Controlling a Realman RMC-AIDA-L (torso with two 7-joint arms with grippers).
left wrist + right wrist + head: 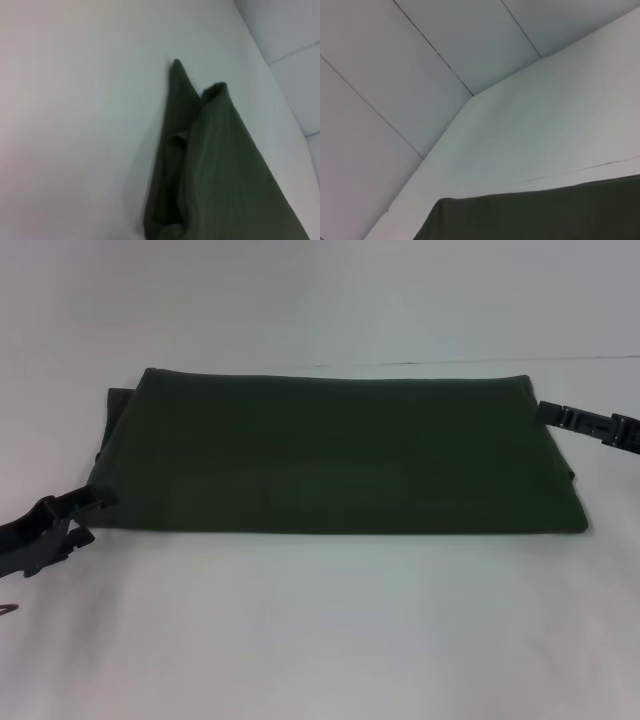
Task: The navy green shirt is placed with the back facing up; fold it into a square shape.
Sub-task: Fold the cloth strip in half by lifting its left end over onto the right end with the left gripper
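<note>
Soft, light, limp dark olive-green knit shirt (340,455) folded into wide band mid white table (320,630); left gripper (88,512) spread at near-left corner, right gripper (560,416) state indeterminable at right end; grasp at layered end corners.

The black left gripper (85,515) sits low at the near left corner of the folded dark olive-green knit shirt (340,455), its fingertips touching the cloth's edge, its arm running off toward the near left. The black right gripper (550,412) lies level at the shirt's far right corner, its tip raised clear above the edge there.
</note>
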